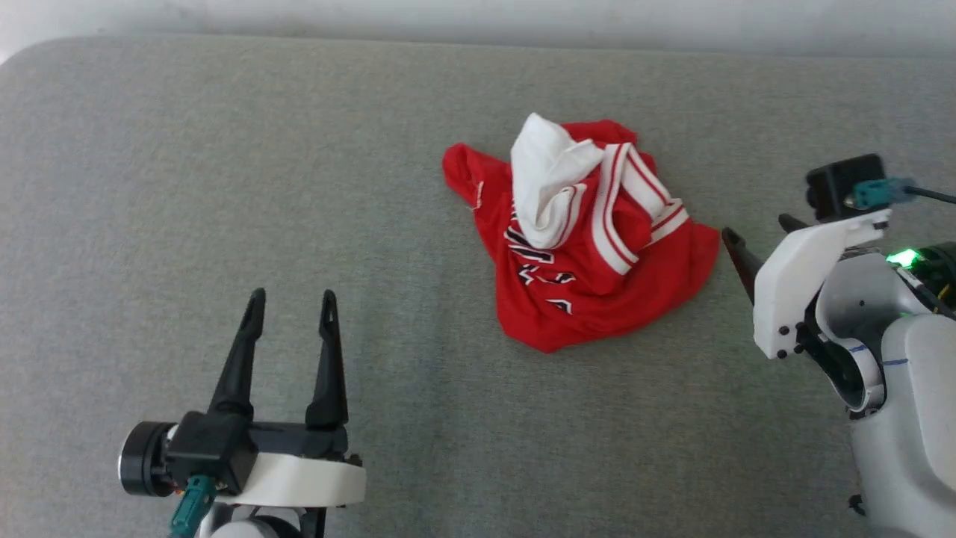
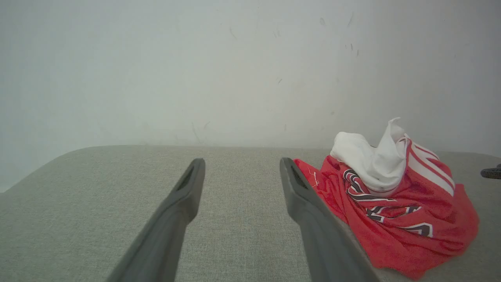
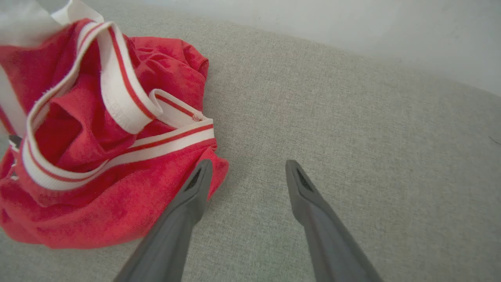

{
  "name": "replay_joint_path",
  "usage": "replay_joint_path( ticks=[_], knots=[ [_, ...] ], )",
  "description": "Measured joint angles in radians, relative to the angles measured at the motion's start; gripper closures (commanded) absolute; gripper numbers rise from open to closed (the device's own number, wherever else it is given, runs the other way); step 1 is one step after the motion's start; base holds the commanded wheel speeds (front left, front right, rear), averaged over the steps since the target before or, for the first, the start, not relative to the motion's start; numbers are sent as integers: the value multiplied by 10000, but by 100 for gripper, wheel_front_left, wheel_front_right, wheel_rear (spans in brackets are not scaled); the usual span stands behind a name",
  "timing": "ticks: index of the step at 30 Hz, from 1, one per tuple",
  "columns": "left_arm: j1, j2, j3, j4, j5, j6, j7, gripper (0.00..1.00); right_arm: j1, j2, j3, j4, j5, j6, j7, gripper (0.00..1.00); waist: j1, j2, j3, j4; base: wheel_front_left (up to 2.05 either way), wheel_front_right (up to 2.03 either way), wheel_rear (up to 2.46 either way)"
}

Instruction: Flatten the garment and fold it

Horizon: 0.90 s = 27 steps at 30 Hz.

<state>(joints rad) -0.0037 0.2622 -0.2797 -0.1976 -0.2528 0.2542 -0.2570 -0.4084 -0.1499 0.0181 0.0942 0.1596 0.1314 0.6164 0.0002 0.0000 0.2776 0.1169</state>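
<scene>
A crumpled red garment (image 1: pixel 597 246) is heaped on the grey counter (image 1: pixel 224 149). Both tools are held open, empty: the left tool (image 1: pixel 293 299) well apart, the right tool (image 3: pixel 248 164) just beside its edge. Layers could be pinched together by a careless grab. Lettering (image 2: pixel 375 197) is shown by the left wrist view, striped trim (image 3: pixel 117 94) up close by the right.

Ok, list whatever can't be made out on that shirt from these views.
Head and left wrist views: folds bury most of the lettering on the garment; unreadable.
Hem and neckline: lost in the heap, every view.
Right wrist view: garment cut off by left and top edges.
Head view: white wrist cover hides much of the right gripper.
</scene>
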Motion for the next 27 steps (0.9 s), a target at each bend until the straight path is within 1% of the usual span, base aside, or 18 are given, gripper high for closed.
replay_joint_path(
  ticks=[2,5,9,10,11,13,16,19,23,27],
  knots=[
    [-55,-144,27,150,48,-188,0,0,-205,-318,293,430,17,0,251,0,0,0,109,201,0,0,0],
    [-128,-355,77,355,104,-454,0,0,-407,-493,506,1045,81,0,362,0,0,0,240,507,0,0,0],
    [-262,-562,169,652,180,-790,0,0,-425,-546,853,1806,132,0,431,0,-1,1,359,896,0,0,0],
    [-267,-614,198,713,209,-859,0,0,-436,-522,840,1908,207,-2,431,55,-1,0,375,981,0,0,0],
    [-267,-663,242,755,247,-886,0,0,-465,-508,809,1987,226,-4,431,100,-3,0,384,1055,0,0,0],
    [-267,-719,339,851,286,-966,0,0,-546,-512,842,2067,199,-2,364,100,-2,0,371,1159,0,0,0],
    [-262,-765,508,947,372,-1053,0,0,-569,-441,899,2109,128,2,-21,100,-2,0,242,1196,0,0,0],
    [-215,-842,660,968,456,-1126,0,0,-583,-598,953,1939,82,2,-541,100,-1,1,34,1155,0,0,0],
    [15,-884,857,968,612,-1141,0,0,-877,-777,913,1018,104,2,-1062,100,-2,0,-350,955,0,0,0],
    [284,-984,1043,949,629,-1143,-2,0,-984,-832,617,-573,255,2,-1127,100,-4,0,-761,572,0,0,0]
  ],
)
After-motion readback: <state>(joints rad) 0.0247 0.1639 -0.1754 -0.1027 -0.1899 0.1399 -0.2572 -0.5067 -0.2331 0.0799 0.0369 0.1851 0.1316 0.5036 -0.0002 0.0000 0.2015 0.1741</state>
